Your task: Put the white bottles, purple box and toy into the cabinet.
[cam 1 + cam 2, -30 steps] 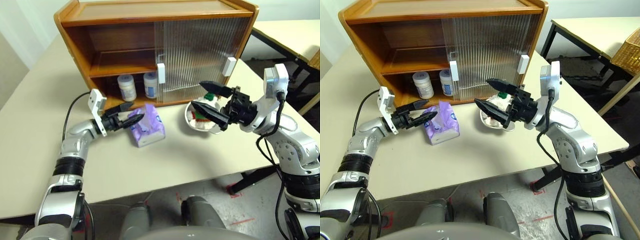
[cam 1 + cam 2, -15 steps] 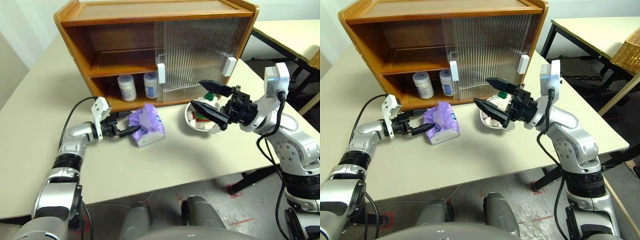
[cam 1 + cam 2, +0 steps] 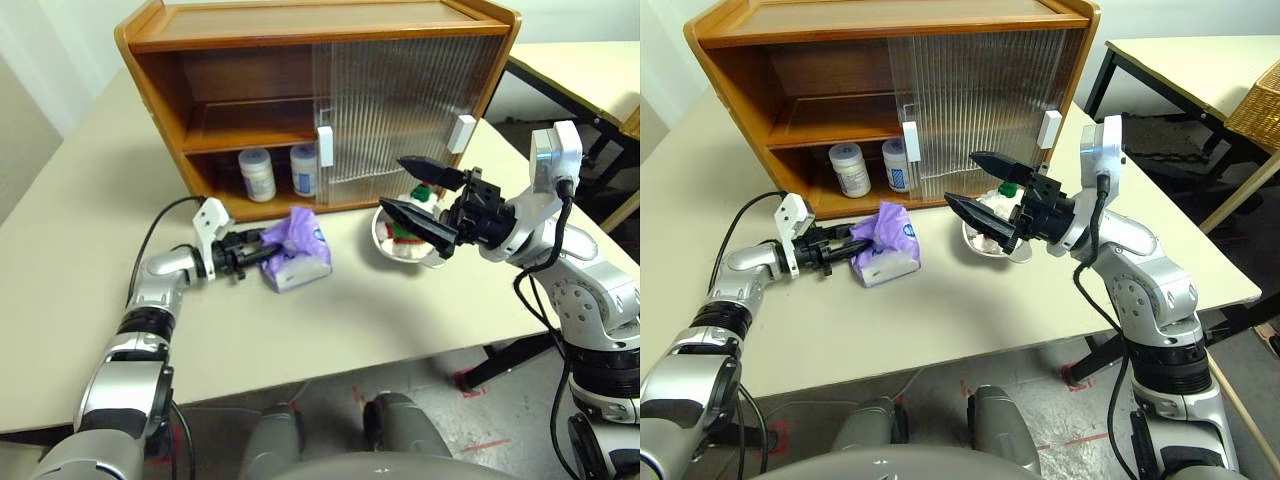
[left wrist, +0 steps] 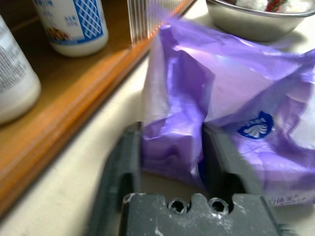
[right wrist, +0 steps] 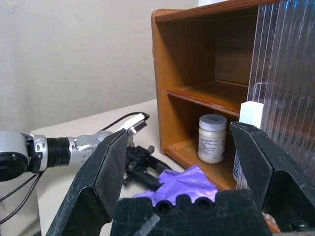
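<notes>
The purple box [image 3: 297, 249] lies on the table in front of the cabinet [image 3: 230, 110], whose left half stands open. My left gripper [image 3: 262, 255] is low on the table, shut on the near left end of the pack; its fingers [image 4: 219, 162] pinch the soft purple wrap [image 4: 197, 98]. Two white bottles [image 3: 258, 174] [image 3: 303, 169] stand inside the bottom compartment. The toy [image 3: 404, 228] lies in a metal bowl [image 3: 395, 248], partly hidden behind my right gripper [image 3: 392, 183], which hangs open above the bowl and holds nothing.
Ribbed sliding doors [image 3: 400, 100] with white handles cover the cabinet's right half. A second table [image 3: 1180, 60] with a wicker basket [image 3: 1255, 100] stands at the back right. The table's front edge runs well below the bowl and the pack.
My left gripper has sunk to the table and shut on the end of the purple box, crumpling its wrap. The right gripper has stayed put and open.
</notes>
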You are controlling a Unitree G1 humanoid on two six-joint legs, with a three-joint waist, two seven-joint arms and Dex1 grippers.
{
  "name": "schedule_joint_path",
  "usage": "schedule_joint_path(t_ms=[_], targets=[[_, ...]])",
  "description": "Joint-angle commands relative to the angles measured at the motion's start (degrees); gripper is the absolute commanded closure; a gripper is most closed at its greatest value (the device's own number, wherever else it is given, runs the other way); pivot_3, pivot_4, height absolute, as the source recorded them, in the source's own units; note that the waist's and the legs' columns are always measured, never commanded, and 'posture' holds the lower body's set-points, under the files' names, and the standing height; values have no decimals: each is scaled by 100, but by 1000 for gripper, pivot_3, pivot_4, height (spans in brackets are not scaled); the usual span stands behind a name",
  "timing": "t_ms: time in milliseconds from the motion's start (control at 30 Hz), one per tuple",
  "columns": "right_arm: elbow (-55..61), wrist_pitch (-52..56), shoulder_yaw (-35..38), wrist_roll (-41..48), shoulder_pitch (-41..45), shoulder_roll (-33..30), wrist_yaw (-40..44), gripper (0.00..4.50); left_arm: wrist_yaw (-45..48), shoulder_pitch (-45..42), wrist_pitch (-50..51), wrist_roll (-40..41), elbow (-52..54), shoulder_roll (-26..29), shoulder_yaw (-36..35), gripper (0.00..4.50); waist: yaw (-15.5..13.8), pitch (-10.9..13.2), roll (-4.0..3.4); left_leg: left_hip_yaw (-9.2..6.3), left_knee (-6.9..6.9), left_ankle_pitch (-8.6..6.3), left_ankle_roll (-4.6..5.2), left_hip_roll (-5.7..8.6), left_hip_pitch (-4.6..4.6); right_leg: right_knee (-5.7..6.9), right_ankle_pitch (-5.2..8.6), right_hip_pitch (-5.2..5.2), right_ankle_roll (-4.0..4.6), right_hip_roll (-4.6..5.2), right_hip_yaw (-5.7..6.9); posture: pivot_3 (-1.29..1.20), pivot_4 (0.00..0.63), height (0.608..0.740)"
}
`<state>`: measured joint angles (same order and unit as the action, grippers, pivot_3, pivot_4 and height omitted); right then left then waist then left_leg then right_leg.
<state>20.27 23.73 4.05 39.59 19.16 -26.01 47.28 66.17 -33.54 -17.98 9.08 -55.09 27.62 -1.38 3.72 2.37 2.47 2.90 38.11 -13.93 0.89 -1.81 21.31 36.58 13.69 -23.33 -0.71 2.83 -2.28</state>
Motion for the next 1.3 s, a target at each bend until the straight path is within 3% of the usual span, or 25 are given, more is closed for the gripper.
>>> schedule_joint_path(t_ms=[33, 100, 300, 467, 633, 767, 933, 1300], targets=[[-37, -32, -31, 12, 63, 13, 45, 0, 126, -26, 77, -16, -83, -43, 17, 4036, 0, 0, 0, 0, 0, 0, 0, 0, 0, 0, 0, 0, 0, 0, 0, -76, 0, 740], [-58, -42, -35, 4, 73, 17, 61, 0, 299, -37, 297, 163, 23, -14, -84, 4472, 1, 0, 0, 0, 0, 0, 0, 0, 0, -1, 1, -1, 0, -1, 0, -71, 0, 740], [-137, -82, -72, -41, 78, 53, 122, 0, 798, -10, 1316, 810, 1060, 211, -392, 4472, 8, 1, 1, 0, 0, 0, 1, -1, 7, -3, 2, -5, 0, -3, 2, -58, 0, 740], [-302, -154, -148, -102, 123, 122, 212, 0, 717, 19, 3189, 1795, 2678, 512, -820, 4472, 14, 2, 1, -3, -2, 1, 3, -4, 6, -2, 2, -5, 1, -4, -1, -26, 0, 740], [-453, -221, -217, -152, 231, 225, 295, 0, -246, -262, 4109, 2235, 3416, 634, -1355, 4472, -20, 2, 0, -7, -2, 2, 3, -3, 1, 3, 4, -3, -2, -5, -1, -1, 0, 740], [-531, -247, -252, -193, 299, 295, 331, 0, -1413, -499, 4208, 2073, 3487, 499, -1603, 4472, -61, 2, 0, -10, 0, 2, 4, -1, -1, 10, 4, -3, -3, -4, -1, 7, 0, 740], [-549, -241, -246, -208, 344, 328, 335, 0, -2989, -695, 4073, 1542, 3836, 10, -1453, 4472, -177, 2, 1, -8, 0, 2, 3, 1, -2, 10, 3, -2, -3, -3, -4, -1, 0, 740], [-380, -229, -189, -203, 192, 345, 215, 0, -5280, -1257, 4041, 1092, 3940, -943, -1520, 4472, -196, 3, 5, -10, 1, -1, -2, 6, 4, 9, 2, -2, -4, 0, -1, -31, 0, 740]])
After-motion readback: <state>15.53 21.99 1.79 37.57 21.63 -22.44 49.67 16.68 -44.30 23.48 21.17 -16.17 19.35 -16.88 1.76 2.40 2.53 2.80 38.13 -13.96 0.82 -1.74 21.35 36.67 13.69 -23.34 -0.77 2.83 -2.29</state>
